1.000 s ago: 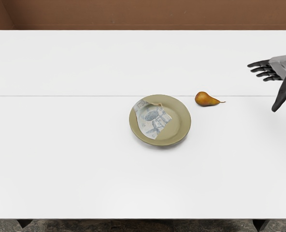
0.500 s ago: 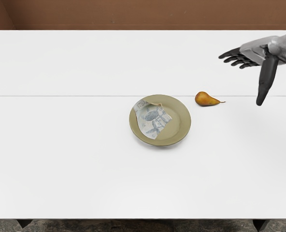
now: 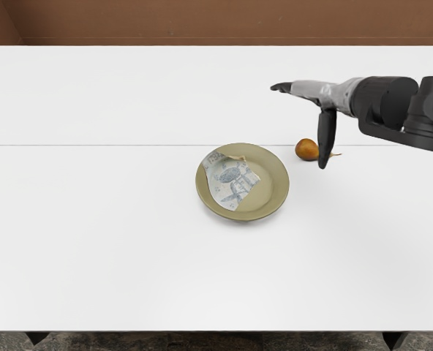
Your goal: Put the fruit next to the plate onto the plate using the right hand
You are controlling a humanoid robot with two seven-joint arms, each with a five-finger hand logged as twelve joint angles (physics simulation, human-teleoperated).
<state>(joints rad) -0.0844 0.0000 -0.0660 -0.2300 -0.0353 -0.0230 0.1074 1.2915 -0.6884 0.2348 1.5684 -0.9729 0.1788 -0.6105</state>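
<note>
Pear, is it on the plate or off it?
Off. The pear lies on the table beside the plate, clear of its rim; the open right robot hand hovers over it, holding nothing.

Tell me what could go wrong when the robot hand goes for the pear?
The pear is round and lies loose on the table, so the open right hand might bump it and send it rolling away. The thumb hangs right in front of the pear and could knock it before the hand closes. The plate is near, so a clumsy grab might shove it.
</note>
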